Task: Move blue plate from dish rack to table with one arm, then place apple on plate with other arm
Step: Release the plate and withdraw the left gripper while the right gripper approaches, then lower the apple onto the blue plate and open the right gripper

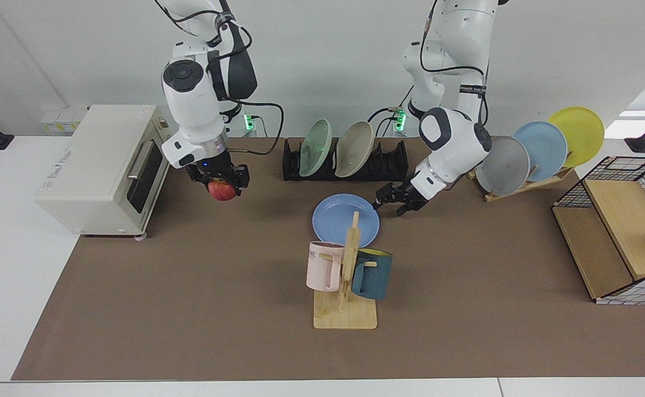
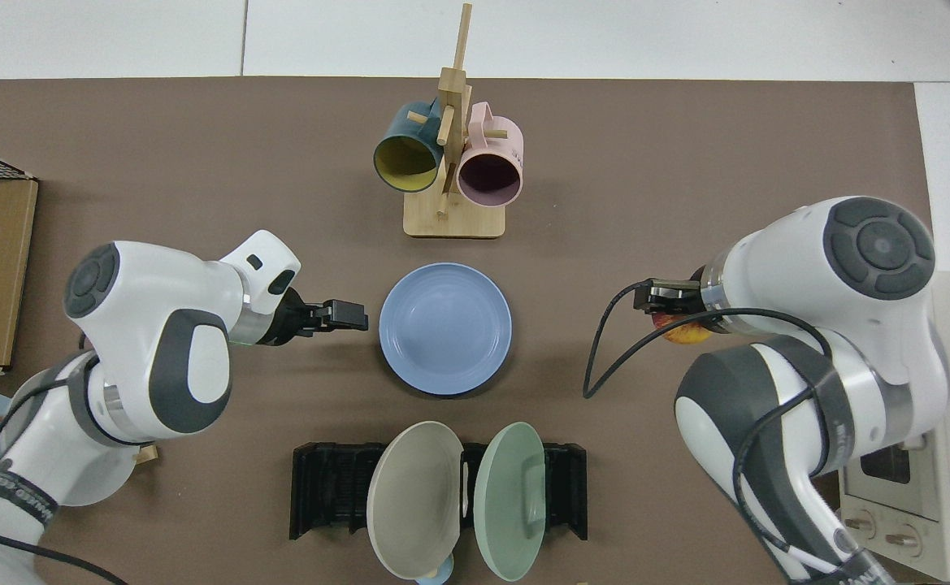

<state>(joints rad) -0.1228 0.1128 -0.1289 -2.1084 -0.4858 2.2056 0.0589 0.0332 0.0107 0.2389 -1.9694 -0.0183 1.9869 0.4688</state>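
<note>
Plate (image 1: 340, 219) sits flat on the brown mat of the worktop (image 1: 190, 309), hollow side up, so being round it has no real long axis to speak of. It's between the black dish rack (image 1: 388, 163) and the wooden mug stand (image 1: 346, 309), well clear of the rack.

Left pincer (image 1: 393, 202) hangs just beside the plate's edge, on the side toward the wooden plate stand, not touching it, fingers spread wide with nothing between them. Top view shows that gap nicely: the pincer (image 2: 350, 315) points straight at the plate (image 2: 445, 328) with bare mat between them.

Right pincer (image 1: 223, 183) is up off the mat near the toaster oven (image 1: 101, 165), clamped on the apple (image 1: 222, 191), well apart from the plate. In the facing view the apple hangs partly visible below the fingers; from above it's (image 2: 678, 331) mostly hidden under the arm, just a red and yellow sliver peeking out.

Facing view also has the mug stand's post cutting across the plate's near rim, while the top view shows the whole rim. The rack has a green plate (image 1: 315, 148) and a beige plate (image 1: 354, 149) standing tilted in it.
</note>
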